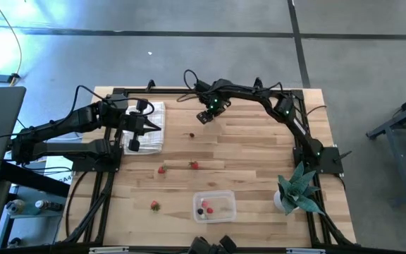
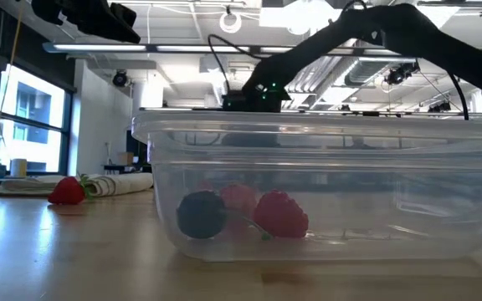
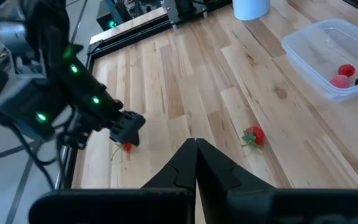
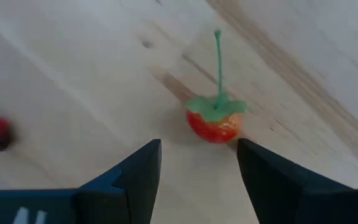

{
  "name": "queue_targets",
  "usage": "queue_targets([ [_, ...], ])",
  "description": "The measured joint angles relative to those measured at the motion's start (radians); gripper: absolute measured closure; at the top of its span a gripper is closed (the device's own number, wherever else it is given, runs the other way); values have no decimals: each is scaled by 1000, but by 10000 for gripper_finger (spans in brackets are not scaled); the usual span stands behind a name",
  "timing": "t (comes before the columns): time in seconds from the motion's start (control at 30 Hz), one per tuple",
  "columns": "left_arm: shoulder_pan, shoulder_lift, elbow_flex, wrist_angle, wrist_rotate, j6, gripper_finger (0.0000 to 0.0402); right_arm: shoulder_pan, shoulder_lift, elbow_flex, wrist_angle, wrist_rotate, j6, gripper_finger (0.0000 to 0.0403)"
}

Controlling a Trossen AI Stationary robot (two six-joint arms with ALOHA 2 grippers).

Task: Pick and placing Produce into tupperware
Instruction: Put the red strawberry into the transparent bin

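Right tool (image 4: 197, 165), fingers apart, hangs over a stemmed red berry (image 4: 216, 121) far on tabletop (image 1: 252, 152); only wrist cam shows stem. Left tool (image 3: 196, 163) closed, empty. Tupperware (image 2: 325, 142) w/ 3 pcs near.

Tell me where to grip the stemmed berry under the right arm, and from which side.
Grip the round red body of the berry, not its thin green stem. Come straight down from above: it lies on the bare table and the right gripper hangs over it, jaws open wider than the fruit.
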State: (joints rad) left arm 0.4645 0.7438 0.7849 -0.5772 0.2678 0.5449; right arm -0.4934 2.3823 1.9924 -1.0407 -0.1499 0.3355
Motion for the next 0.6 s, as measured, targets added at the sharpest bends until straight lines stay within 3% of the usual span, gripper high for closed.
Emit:
queue_targets([
  [0.6,0,0,0,0,0,0,401,11,6,1,71,151,25,198],
])
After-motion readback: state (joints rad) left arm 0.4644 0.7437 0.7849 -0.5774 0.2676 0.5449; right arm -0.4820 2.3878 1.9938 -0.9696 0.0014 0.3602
